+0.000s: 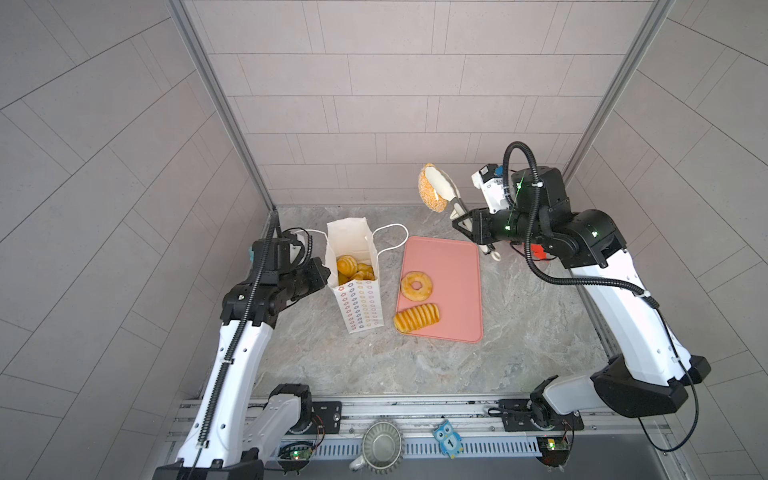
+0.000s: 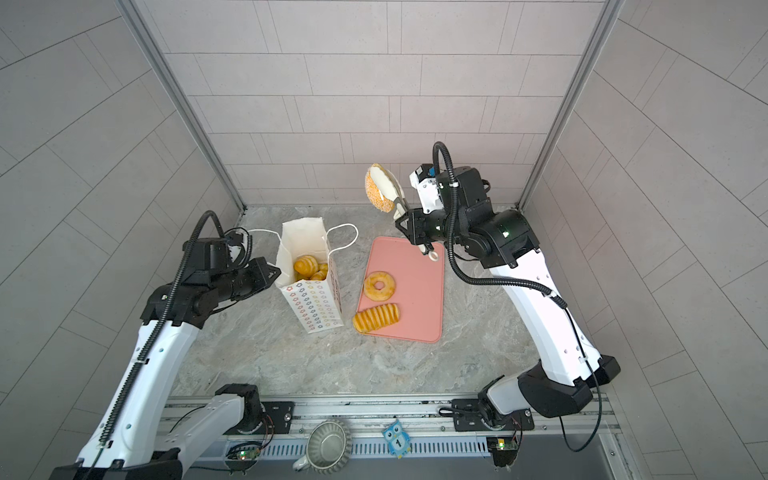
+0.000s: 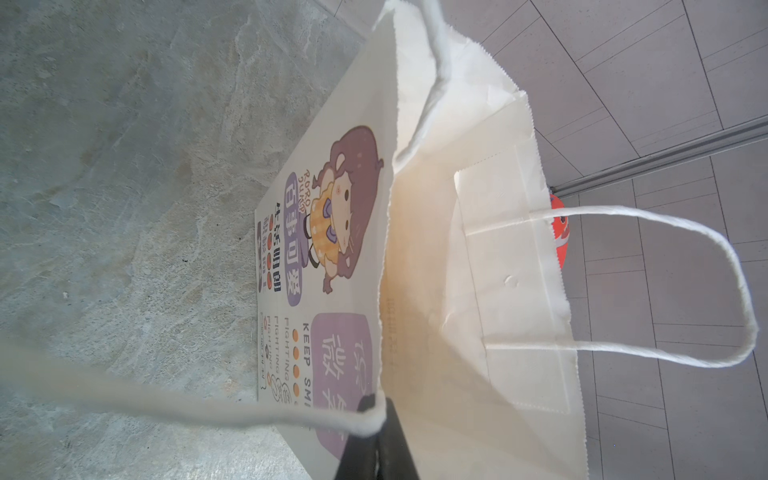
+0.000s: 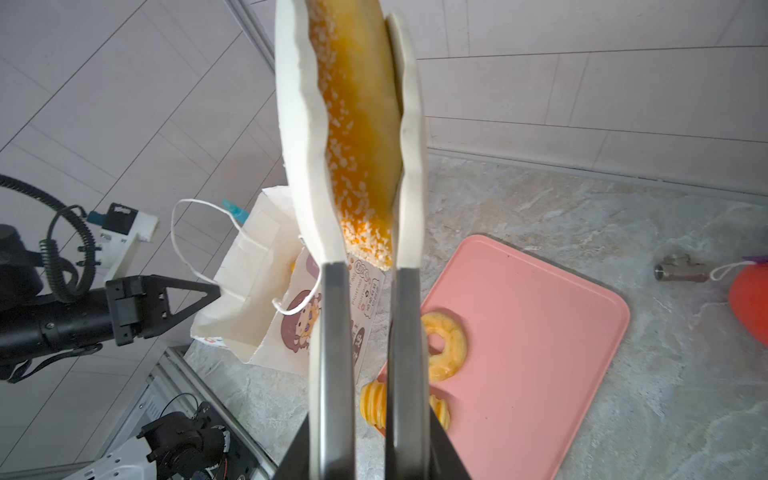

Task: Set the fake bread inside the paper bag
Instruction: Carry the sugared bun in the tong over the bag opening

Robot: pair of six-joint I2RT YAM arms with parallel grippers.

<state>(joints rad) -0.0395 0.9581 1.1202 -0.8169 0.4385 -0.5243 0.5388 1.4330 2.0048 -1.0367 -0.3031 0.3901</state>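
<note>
The white paper bag [image 1: 357, 307] [image 2: 316, 307] stands open left of centre with several golden pastries [image 1: 347, 266] inside. My left gripper [image 1: 326, 272] [image 3: 380, 409] is shut on the bag's rim, where a cord handle joins it. My right gripper [image 1: 459, 226] [image 4: 370, 440] is shut on white-headed tongs [image 4: 332, 332]. The tongs clamp a sprinkled bun [image 1: 428, 193] [image 4: 357, 124] in the air behind the pink tray [image 1: 457, 291], to the right of the bag. On the tray lie a ring doughnut [image 1: 416, 286] and a ridged roll [image 1: 417, 318].
An orange-red plush toy [image 4: 748, 303] and a small metal fitting [image 4: 681, 268] lie at the back right of the marble table. A ribbed cup [image 1: 381, 446] and a blue owl tag [image 1: 448, 444] sit on the front rail. Tiled walls close in three sides.
</note>
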